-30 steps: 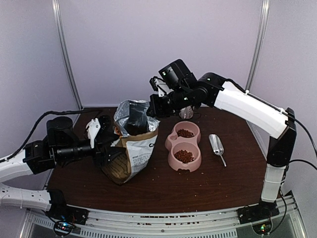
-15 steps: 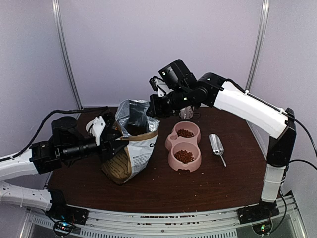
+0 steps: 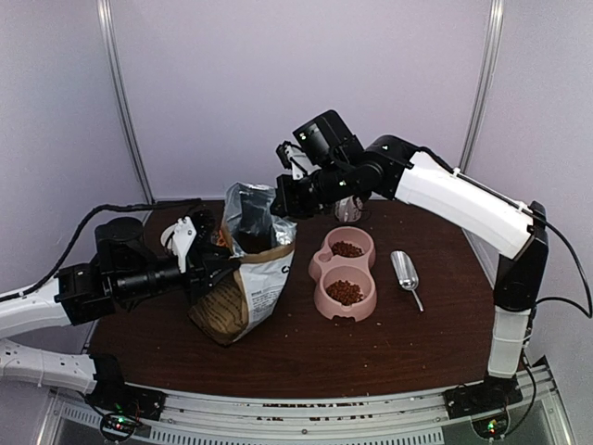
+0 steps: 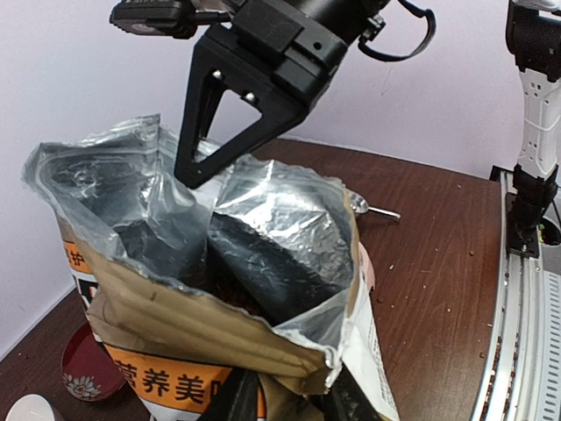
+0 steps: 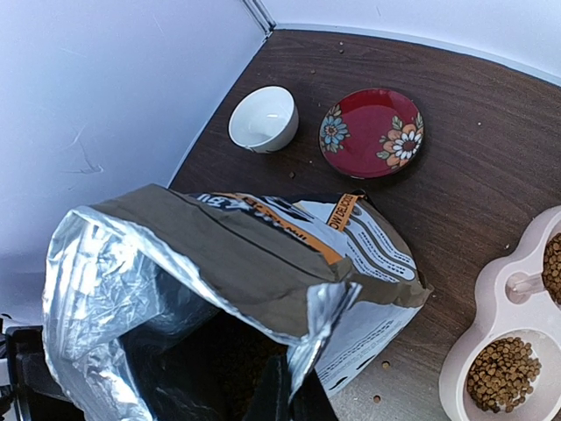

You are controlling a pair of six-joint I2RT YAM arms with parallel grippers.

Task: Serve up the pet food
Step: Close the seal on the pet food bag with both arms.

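- The pet food bag (image 3: 243, 278) stands open on the desk (image 3: 371, 352), left of centre, its foil mouth gaping upward.
- Right end effector (image 5: 282, 399): clenched on the bag's foil rim, pinching it from above.
- Left end effector (image 4: 292, 402): its fingers stand either side of the bag's near wall; whether they grip it, I cannot tell.
- Brown kibble (image 3: 345, 292) fills both cups of the pink double bowl (image 3: 320, 295), just right of the bag.
- A metal scoop (image 3: 404, 271) lies right of that bowl.
- A red flowered saucer (image 5: 372, 132) and a white bowl (image 5: 263, 118) sit side by side behind the bag.
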